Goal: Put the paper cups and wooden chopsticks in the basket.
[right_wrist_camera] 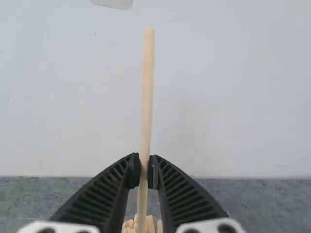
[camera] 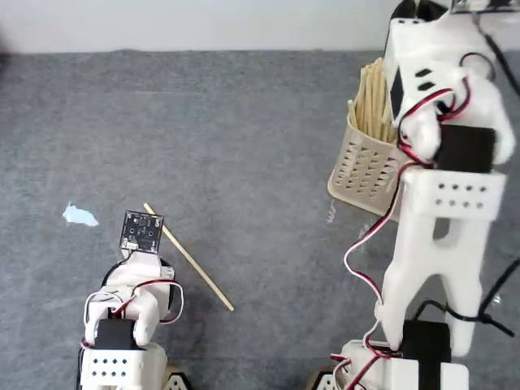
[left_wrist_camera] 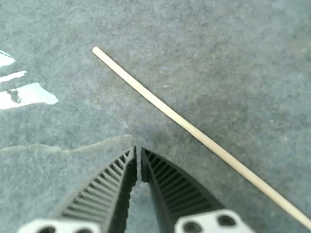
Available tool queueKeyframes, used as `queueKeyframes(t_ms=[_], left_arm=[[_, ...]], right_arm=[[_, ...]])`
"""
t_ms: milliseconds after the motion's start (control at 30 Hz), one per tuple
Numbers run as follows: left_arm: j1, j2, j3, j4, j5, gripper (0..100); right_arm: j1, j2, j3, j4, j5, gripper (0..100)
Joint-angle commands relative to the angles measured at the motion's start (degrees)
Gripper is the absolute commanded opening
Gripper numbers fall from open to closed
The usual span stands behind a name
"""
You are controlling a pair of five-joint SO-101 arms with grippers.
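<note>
Currently the right fingers (right_wrist_camera: 121,187) pinch the held stick (right_wrist_camera: 147,97) low on its shaft. The stick is upright, with most of its length above the grip, against a pale wall (right_wrist_camera: 233,97). Tops of the bundle (right_wrist_camera: 130,225) show just below the grip, so the grip sits over the basket. The high view agrees: the right arm hangs over the basket (camera: 366,166) at the far right of the surface (camera: 244,122).

The left fingers (left_wrist_camera: 114,187) are pressed together with nothing between them. Their tips are low over the surface, near the loose stick (left_wrist_camera: 194,132) but apart from it. That stick lies flat and diagonal in front of the left arm, well apart from the basket. A scrap (camera: 80,215) of pale blue lies off to one side, near the stick's far end.

Step in hand, as I read it, is releasing the held stick into the basket.
- Keep the shaft vertical.
- Lower until its bottom end is inside the rim, among the bundle, before spreading the fingers.
- A release from high up risks a bounce or a stick tipping out over the rim.
- Spread only slightly, so the stick slides straight down.

For the loose stick, spread the left fingers first and straddle the shaft crosswise near its middle. Press the tips to the surface, since a thin round stick will likely roll.
</note>
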Motion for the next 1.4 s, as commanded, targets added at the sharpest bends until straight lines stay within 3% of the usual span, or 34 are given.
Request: queueKeyframes(t_ms=[0, 267, 400, 500, 733, 933, 1100, 1233, 1367], left_arm=[[-0.1, -0.5, -0.4, -0.9, -0.3, 1], [-0.1, -0.5, -0.4, -0.9, -0.3, 1], [-0.1, -0.5, -0.4, -0.9, -0.3, 1], [-0.1, -0.5, -0.4, -0.9, -0.3, 1], [-0.1, -0.5, -0.4, -0.9, -0.3, 1], [-0.1, -0.5, -0.4, -0.9, -0.3, 1], [-0.1, -0.5, -0.4, -0.9, -0.3, 1], [-0.1, -0.5, -0.4, -0.9, -0.3, 1], [-0.1, -0.5, -0.4, -0.9, -0.3, 1]], right_arm=[[0.5, -2.9, 9.8, -12.4, 2.0, 0.8], [0.0, -7.9, 23.4, -17.8, 4.3, 1.7], [-1.9, -13.0, 26.3, -16.7, 4.6, 12.4], [-4.0, -16.9, 26.7, -12.7, 4.4, 19.2], [-10.3, -25.1, 26.9, -5.2, 4.2, 16.8], [-21.6, -29.2, 26.9, 14.6, 4.0, 13.6], [-30.4, -29.4, 27.7, 28.8, -1.8, 13.7], [-35.4, -29.4, 33.6, 29.7, -3.8, 13.7], [-37.2, -28.9, 42.6, 24.2, -7.0, 13.7]])
